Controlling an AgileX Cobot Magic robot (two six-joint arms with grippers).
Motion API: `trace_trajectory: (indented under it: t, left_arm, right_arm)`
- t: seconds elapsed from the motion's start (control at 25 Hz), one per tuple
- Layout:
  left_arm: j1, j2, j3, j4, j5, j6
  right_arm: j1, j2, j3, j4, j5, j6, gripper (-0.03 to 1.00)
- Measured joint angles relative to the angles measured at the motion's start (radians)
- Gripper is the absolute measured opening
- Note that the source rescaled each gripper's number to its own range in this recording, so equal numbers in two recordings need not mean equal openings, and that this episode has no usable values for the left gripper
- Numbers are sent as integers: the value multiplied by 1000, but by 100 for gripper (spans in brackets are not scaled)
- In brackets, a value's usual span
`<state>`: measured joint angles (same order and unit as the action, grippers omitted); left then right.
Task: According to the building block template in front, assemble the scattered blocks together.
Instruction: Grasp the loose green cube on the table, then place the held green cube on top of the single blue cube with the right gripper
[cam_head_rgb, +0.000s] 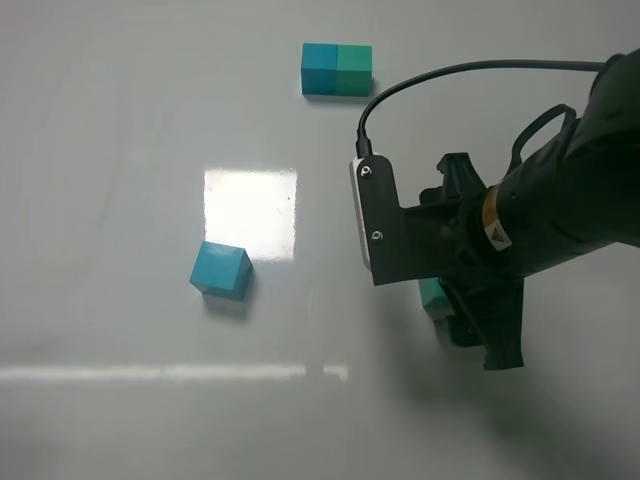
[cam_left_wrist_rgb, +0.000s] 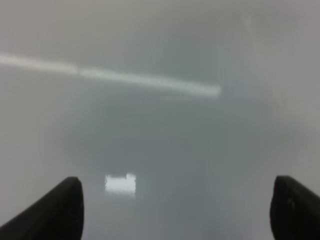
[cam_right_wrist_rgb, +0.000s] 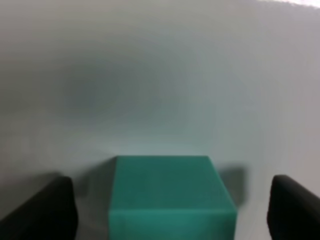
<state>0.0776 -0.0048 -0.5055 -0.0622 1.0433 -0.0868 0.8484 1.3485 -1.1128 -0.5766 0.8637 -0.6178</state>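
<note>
**Jaws open about the green cube, no grip yet taken**

The right gripper (cam_right_wrist_rgb: 170, 210) is held wide open and nothing is gripped by it. The green cube (cam_right_wrist_rgb: 172, 200) is seen between its two dark fingers (cam_right_wrist_rgb: 47, 207), about centred, with a strip of bare table (cam_right_wrist_rgb: 160, 75) left on either side, so no contact is made. In the high view only a corner of that cube is shown, the rest being hidden under the gripper.

The blue cube (cam_head_rgb: 221, 270) lies well apart on the left side, just beside a patch of glare (cam_head_rgb: 250, 212), and is turned askew. The template (cam_head_rgb: 337, 70) is set at the far side of the table, its blue half to the left and its green half to the right. The left gripper (cam_left_wrist_rgb: 175, 210) is likewise spread open and empty over bare table; it is not seen in the high view.

Several faults may be expected from here.

- If one finger is brought to the cube before the other, the cube is likely to be pushed or twisted on the glossy surface.
- If it is gripped near its top edge, it may be squeezed out.
- The blue cube may be knocked aside if it is met corner-first, and no flush joint would be formed.
- If the green cube is laid on the wrong side, the template's order would be reversed.
</note>
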Motion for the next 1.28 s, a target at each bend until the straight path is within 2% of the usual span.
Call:
trace_trajectory:
  t: [0.16,0.24,0.48,0.64,0.76,0.92,1.16,1.28]
  left_arm:
    - [0,0,0,0,0,0]
    - [0,0,0,0,0,0]
    - [0,0,0,0,0,-1]
    - [0,0,0,0,0,-1]
    - [0,0,0,0,0,0]
    - [0,0,0,0,0,0]
    - [0,0,0,0,0,0]
    - [0,0,0,0,0,-3]
  right_arm:
    - [-20,0,0,14,0,-3,54]
    - [-22,0,0,29,-1,-12,43]
    - [-22,0,0,52,-6,-44,0]
    - [-22,0,0,52,-6,-54,0]
    - [-6,1,-3,37,4,8,0]
    - [67,1,-62,26,38,176,0]
    - [204,11,-201,15,86,486,0]
    - [220,61,-273,65,122,553,0]
